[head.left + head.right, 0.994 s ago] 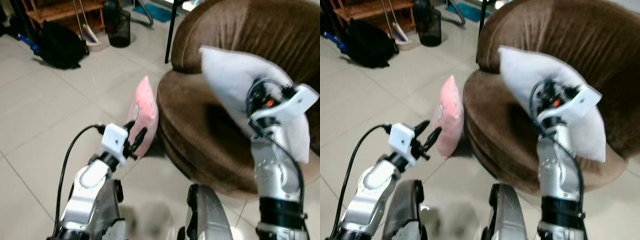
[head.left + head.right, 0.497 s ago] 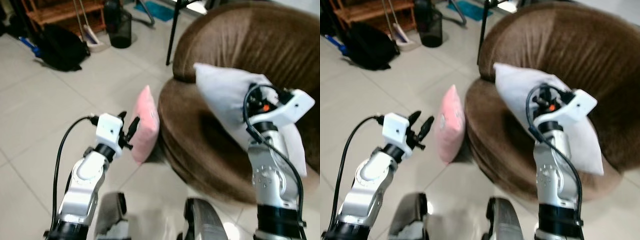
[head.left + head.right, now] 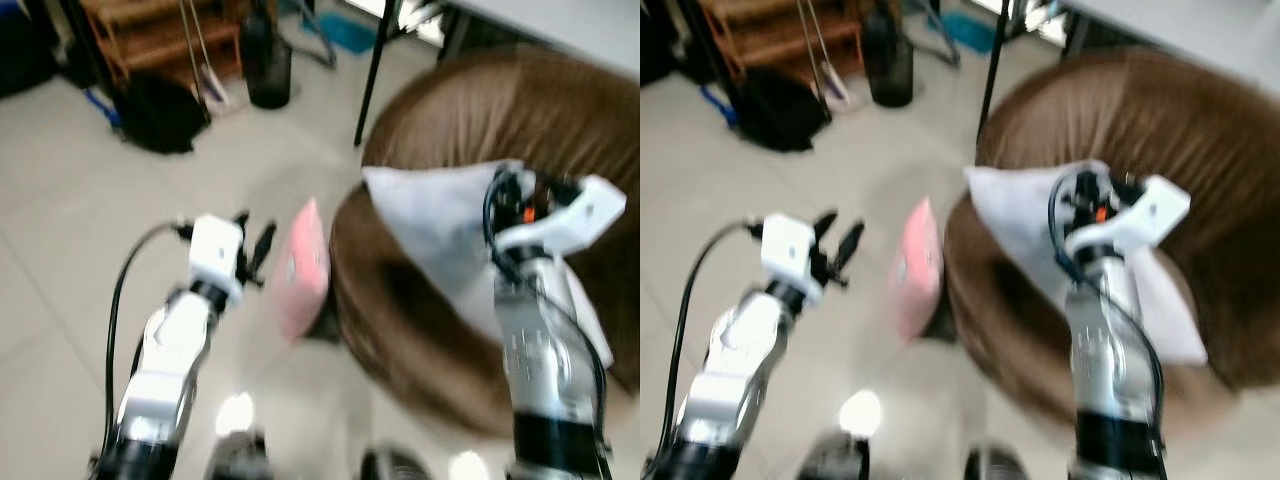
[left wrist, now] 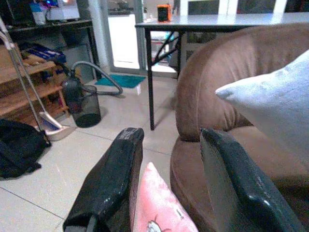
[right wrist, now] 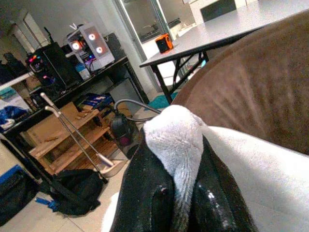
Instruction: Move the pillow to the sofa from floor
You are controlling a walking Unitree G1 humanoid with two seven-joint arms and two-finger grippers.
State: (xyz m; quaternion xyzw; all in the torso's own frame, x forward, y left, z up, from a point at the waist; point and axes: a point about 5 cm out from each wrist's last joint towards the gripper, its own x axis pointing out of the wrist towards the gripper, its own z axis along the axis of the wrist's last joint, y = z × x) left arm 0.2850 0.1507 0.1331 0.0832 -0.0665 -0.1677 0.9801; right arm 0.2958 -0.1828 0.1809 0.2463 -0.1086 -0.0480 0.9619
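we have the right claw (image 5: 176, 203) pinching the white pillow (image 3: 440, 235) over the sofa (image 3: 560, 130), seemingly mid-placement; next, release there, while the left claw (image 4: 169, 183) hangs open to the left of the pink pillow (image 3: 303, 270).

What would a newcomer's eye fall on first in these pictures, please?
Probably the white pillow pinched in the right gripper, held up over the seat of the round brown sofa. Next, the pink pillow standing on the tiled floor against the sofa's base, with the open left gripper off to its left.
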